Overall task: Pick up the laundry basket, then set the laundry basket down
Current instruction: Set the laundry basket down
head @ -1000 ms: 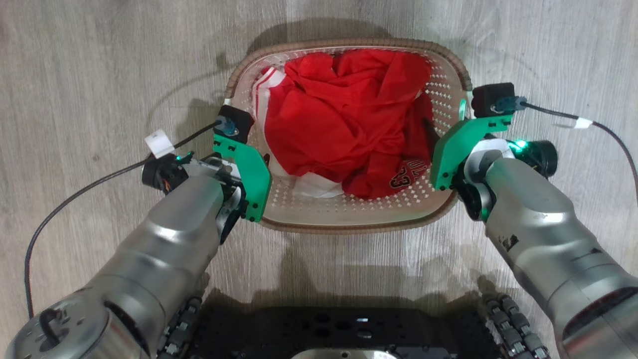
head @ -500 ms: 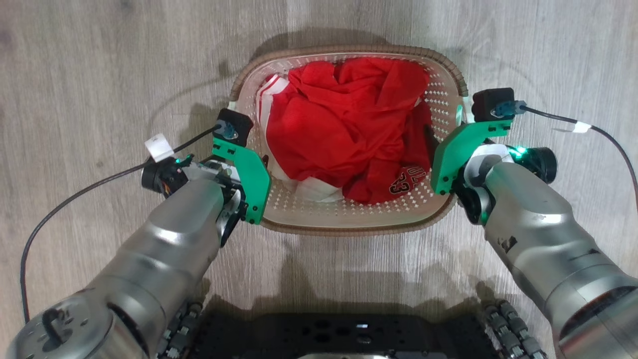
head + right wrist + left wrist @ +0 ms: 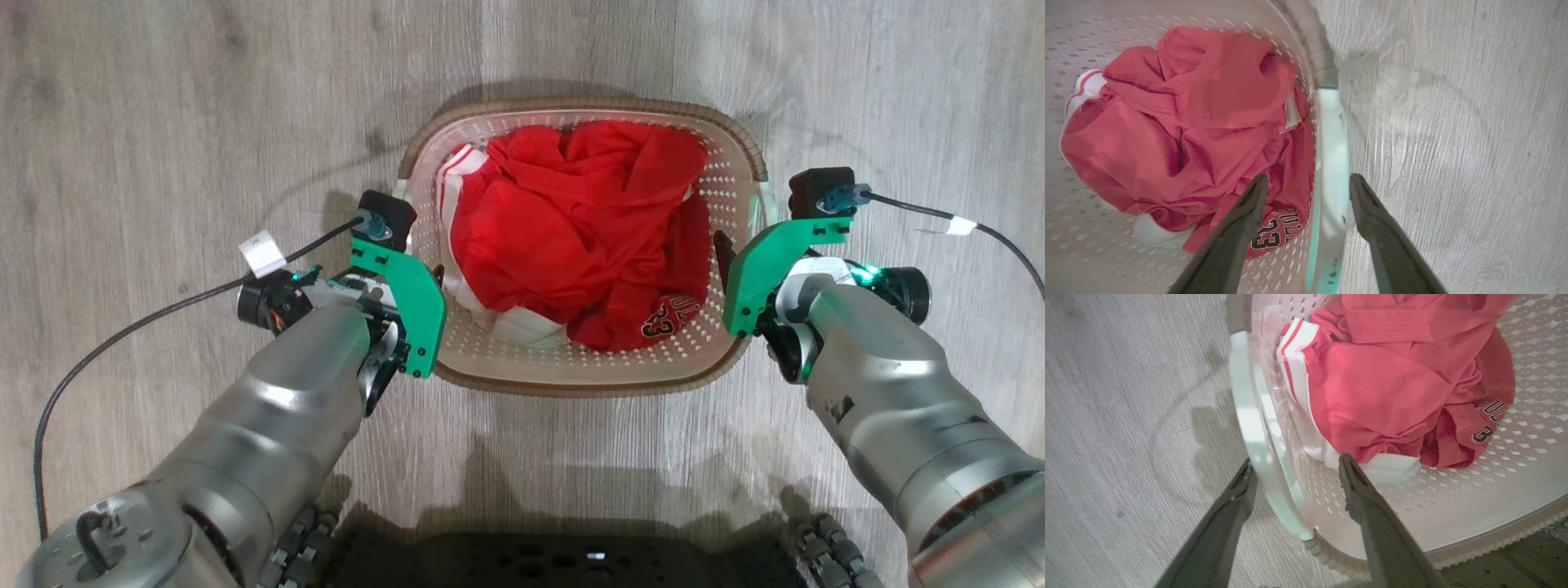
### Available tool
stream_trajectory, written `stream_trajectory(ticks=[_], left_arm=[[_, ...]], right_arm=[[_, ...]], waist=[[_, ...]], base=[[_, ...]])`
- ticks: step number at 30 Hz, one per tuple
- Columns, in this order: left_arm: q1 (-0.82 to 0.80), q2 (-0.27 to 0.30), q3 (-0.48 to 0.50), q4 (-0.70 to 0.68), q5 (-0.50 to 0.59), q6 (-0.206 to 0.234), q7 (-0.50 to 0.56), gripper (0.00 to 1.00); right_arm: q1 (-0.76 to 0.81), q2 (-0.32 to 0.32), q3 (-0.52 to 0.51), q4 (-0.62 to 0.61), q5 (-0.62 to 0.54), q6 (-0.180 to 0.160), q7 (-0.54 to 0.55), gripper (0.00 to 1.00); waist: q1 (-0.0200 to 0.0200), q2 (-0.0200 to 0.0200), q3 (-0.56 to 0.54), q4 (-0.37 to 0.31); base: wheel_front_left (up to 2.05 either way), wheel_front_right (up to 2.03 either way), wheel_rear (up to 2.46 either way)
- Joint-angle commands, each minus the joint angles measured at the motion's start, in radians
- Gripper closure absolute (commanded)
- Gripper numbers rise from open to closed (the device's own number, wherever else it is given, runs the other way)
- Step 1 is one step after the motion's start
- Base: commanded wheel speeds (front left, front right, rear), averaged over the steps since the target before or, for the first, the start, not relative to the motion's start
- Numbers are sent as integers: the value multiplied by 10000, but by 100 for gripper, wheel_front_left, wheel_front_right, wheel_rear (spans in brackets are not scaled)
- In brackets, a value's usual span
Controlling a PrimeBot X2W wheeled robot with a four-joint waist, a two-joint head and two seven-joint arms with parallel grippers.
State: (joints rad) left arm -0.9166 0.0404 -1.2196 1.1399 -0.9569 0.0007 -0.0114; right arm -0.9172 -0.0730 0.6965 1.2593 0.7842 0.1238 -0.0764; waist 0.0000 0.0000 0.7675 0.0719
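Laundry basket (image 3: 722, 175) looks light, stiff plastic with soft red cloth (image 3: 571, 237); take by white handles (image 3: 1251, 428), left gripper (image 3: 1294, 469) and right gripper (image 3: 1308, 181) jaws open astride them.

Laundry basket (image 3: 539, 359) still on the floor (image 3: 163, 122), head view shifted
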Motion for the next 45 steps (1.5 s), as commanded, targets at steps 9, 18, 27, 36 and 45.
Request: stream_trajectory(ticks=[9, 18, 27, 36, 45], left_arm=[[383, 99, -87, -119, -373, 148, -200, 0], [575, 99, -165, -89, -466, 255, -937, 0], [1060, 110, 12, 335, -597, 548, -2192, 0], [1087, 1252, 2116, -1922, 460, 1596, -2499, 0], [3045, 2032, 5573, -6950, 3494, 2356, -2502, 0]], right_arm=[[503, 227, 281, 34, 220, 69, -100, 0], [639, 227, 142, 234, 228, 69, -506, 0], [1147, 227, -53, -300, 937, 69, -1292, 0], [919, 122, -1701, -2214, 689, 69, -1846, 0], [3183, 197, -5748, -7198, -2440, 69, -1852, 0]], waist=[[0, 0, -543, 63], [0, 0, -1303, -24], [0, 0, -3291, -400], [0, 0, -5092, -1058], [0, 0, -6265, -1233]], base=[[0, 0, 0], [0, 0, 0], [0, 0, 0], [0, 0, 0], [0, 0, 0]])
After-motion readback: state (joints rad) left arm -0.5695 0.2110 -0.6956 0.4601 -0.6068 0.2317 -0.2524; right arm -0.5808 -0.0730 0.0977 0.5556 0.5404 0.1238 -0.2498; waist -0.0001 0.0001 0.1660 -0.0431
